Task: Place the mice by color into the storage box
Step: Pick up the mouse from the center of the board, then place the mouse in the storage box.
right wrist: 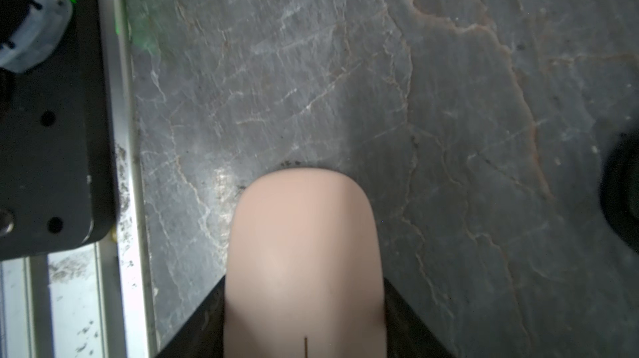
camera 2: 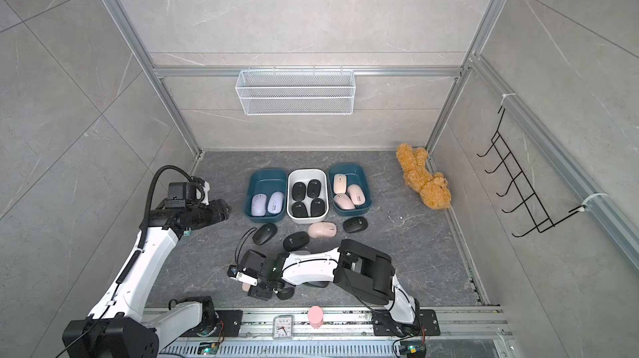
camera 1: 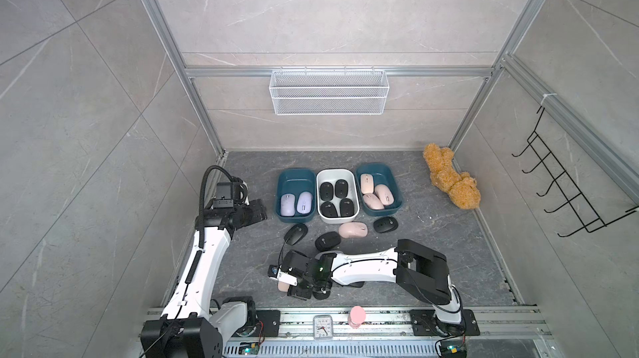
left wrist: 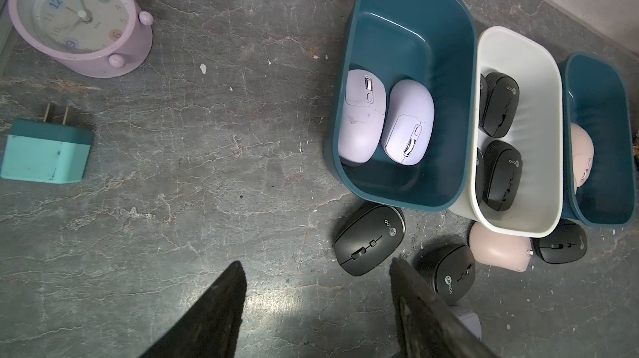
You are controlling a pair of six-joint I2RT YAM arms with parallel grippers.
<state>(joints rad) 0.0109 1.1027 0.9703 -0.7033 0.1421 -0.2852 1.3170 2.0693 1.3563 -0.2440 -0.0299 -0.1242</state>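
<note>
Grey veined stone tabletop [right wrist: 449,97], near the front rail [right wrist: 119,131]: right gripper [right wrist: 304,290] is clamping the sides of a smooth, matte pink mouse [right wrist: 304,235], its long axis running along the fingers and its rounded end pointing outward, seemingly leftward. Left gripper [left wrist: 316,266] is hanging part-open, holding nothing.

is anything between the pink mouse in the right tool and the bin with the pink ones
Yes. A black mouse, a loose pink mouse and another black mouse lie on the table between the held mouse and that bin. Lifted over them, nothing visible blocks it.
</note>
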